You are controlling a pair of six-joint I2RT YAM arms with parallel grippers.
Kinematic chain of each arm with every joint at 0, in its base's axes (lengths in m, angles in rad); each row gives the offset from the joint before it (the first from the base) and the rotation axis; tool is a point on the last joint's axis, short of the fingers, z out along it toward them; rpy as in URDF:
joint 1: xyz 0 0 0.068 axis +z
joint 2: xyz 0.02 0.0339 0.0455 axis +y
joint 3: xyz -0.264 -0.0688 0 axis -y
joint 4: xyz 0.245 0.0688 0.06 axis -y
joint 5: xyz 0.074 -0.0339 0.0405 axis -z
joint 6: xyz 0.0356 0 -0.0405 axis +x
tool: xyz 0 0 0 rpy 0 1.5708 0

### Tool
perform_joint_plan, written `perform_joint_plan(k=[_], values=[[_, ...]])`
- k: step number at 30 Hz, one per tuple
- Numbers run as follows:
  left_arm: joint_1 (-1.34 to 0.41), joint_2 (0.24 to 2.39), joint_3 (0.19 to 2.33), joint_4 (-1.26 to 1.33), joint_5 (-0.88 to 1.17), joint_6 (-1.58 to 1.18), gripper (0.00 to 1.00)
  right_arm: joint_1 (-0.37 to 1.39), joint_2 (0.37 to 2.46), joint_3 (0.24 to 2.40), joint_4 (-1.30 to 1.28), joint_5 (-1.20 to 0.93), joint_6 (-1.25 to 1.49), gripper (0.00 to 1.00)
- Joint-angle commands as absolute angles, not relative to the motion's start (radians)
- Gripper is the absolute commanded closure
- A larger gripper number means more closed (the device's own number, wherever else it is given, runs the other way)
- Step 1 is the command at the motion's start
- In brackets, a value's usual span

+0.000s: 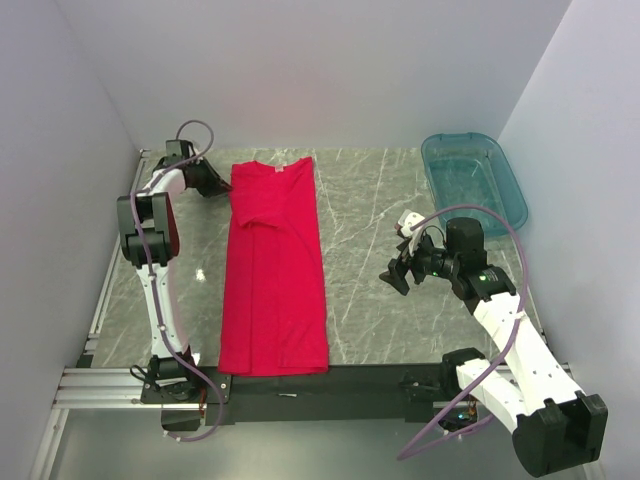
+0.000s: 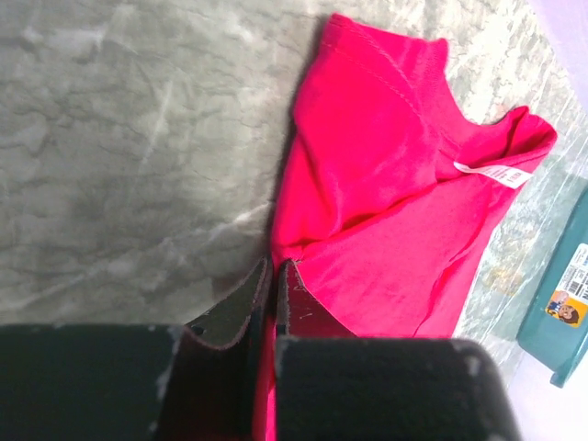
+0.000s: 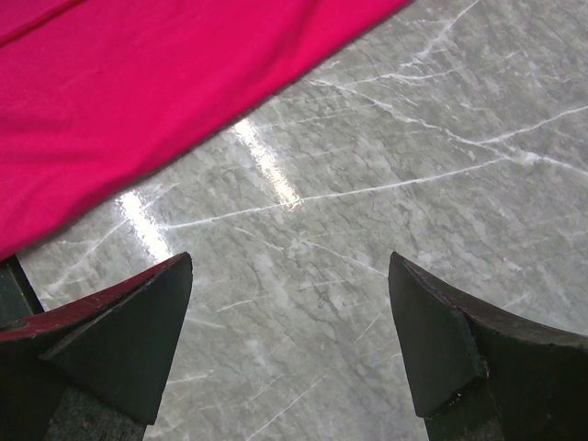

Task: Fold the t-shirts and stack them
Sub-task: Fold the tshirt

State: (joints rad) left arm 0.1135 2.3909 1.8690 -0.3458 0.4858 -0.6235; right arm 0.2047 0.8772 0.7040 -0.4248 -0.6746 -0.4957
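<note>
The grey marble table (image 1: pixel 370 250) fills the middle of the top view. On its left half lies the shirt (image 1: pixel 275 290), a long narrow red strip. Its long axis runs from the upper part of the frame down to the lower edge, with the collar at the upper end and the hem at the lower end, near the arm bases. The cloth looks light, soft and limp. I think it will sag and crease when lifted, so it is better to take it at an edge or corner, not in the flat middle. A teal bin (image 1: pixel 515 195) stands at the upper right. The right gripper (image 3: pixel 290 262) hovers wide open over bare table and holds nothing. The left gripper (image 2: pixel 274 268), at the upper left, is closed and seems to pinch the shirt's edge near the sleeve. A white label (image 2: pixel 491 172) shows at the collar.
</note>
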Motion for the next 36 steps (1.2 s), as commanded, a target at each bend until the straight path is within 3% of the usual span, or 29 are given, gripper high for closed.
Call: perform_joint_plan(k=[1,19,25,34,36], values=[[0.094,2.293,1.862,-0.356,0.462,-0.589,0.94,0.199,0.874,0.718,-0.420,-0.684,-0.508,0.07],[0.055,2.249,1.902,-0.434,0.296,-0.531,0.89,0.199,0.870,0.722,-0.433,-0.698,-0.512,0.07],[0.055,2.289,1.966,-0.491,0.255,-0.522,0.76,0.199,0.868,0.723,-0.437,-0.701,-0.511,0.07],[0.057,2.303,1.974,-0.497,0.267,-0.519,0.79,0.199,0.865,0.722,-0.437,-0.701,-0.511,0.07],[0.057,2.299,1.973,-0.505,0.249,-0.514,0.73,0.199,0.867,0.723,-0.437,-0.703,-0.511,0.07]])
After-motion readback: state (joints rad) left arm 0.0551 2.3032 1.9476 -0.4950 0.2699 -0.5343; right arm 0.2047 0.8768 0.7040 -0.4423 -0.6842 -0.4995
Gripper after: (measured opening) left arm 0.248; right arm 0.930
